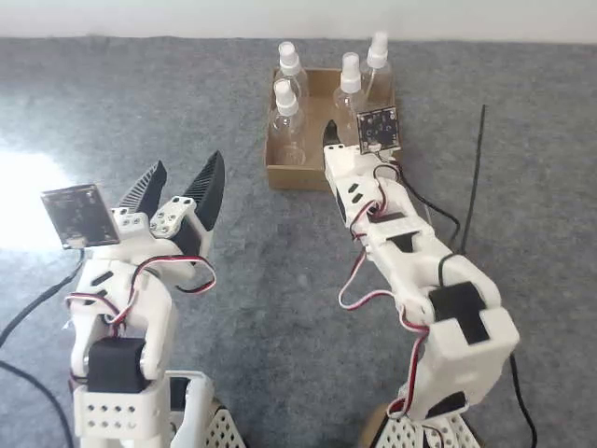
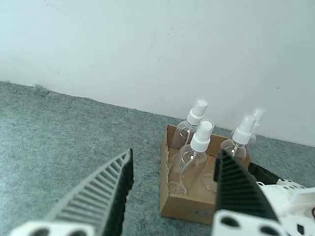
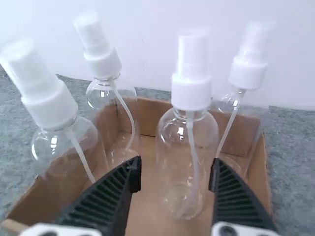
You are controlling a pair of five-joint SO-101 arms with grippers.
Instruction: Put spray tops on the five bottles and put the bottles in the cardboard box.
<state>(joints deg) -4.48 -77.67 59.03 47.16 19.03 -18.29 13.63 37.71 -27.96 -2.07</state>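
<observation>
Left arm (image 1: pixel 121 317) stands at the near left of the grey table cover (image 1: pixel 261 280), well apart from the work. The left gripper (image 1: pixel 189 161) is raised, its jaws spread wide with nothing between them, pointing toward the cardboard box (image 1: pixel 294 177). The box sits at the far middle of the table, open side up, near the white wall (image 2: pixel 147 49). Four clear bottles stand upright there, each with a white spray top fitted. On the left side of the box are the near-left bottle (image 1: pixel 285 105) and, behind it, the far-left bottle (image 1: pixel 290 65). On the right side is the middle bottle (image 1: pixel 349 84), and beyond it, at the far right corner, the far-right bottle (image 1: pixel 377 54). Whether that last one's base stands inside the back wall cannot be told for certain. Right arm (image 1: pixel 420 271) is stretched forward from the near right, with its wrist over the near right part of the box. The right gripper (image 3: pixel 176 162) is parted, one jaw on each side of the middle bottle, low on its body. The jaws flank the bottle, but whether either presses against it cannot be told. A black cable (image 1: pixel 478 177) lies on the cover, to the right of the right arm.
</observation>
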